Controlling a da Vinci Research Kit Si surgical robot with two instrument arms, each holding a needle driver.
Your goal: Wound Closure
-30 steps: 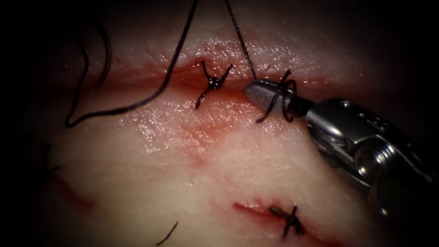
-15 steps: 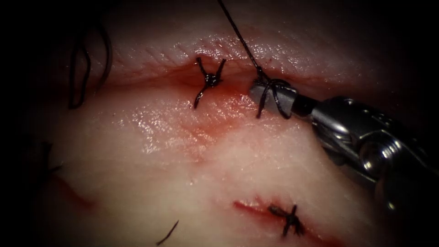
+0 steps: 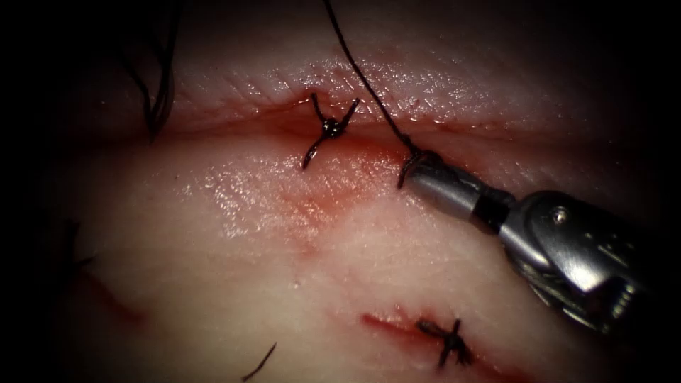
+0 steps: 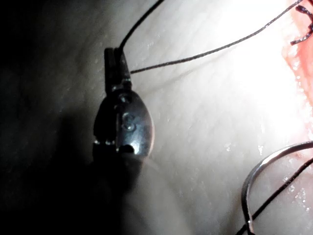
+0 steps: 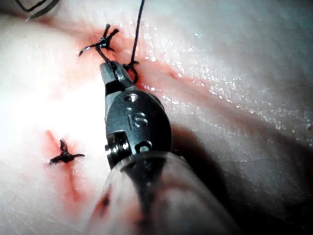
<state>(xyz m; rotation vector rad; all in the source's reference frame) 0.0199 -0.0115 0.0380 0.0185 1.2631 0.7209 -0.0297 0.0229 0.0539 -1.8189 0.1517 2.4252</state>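
Right tool clamped on short thread end at cut. My left tool grips thread; needle lies free, unheld. Thread limp, slippery: grip well back from tip.

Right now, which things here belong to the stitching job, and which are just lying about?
In the job:
- right tool, end effector shut on the thread at the cut
- left tool, holding thread
- needle, lying free on the tissue

Lying about:
- finished knot
- older knot
- cut thread end
- red fluid
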